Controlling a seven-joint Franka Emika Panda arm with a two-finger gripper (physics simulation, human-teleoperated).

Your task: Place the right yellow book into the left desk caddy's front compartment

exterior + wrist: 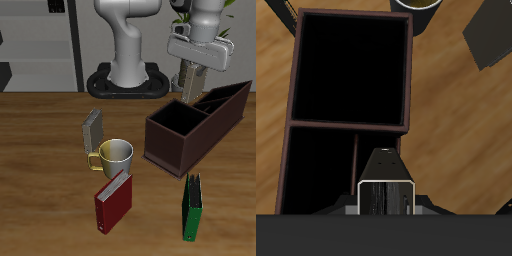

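Above the boxy maroon left desk caddy [196, 128], claw [188, 88] gripping thin grey right yellow book [384, 172].

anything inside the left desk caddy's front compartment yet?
Nothing visible: the front compartment of the left desk caddy renders as plain black in the wrist view. The near wall hides its floor in the exterior view.

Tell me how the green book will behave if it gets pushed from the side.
The green book stands upright on a narrow edge with nothing propping it, so a sideways nudge would likely topple it flat. It looks thin and hard-covered, so it is probably stiff and light. With its flat faces it should slide on the table, not roll.
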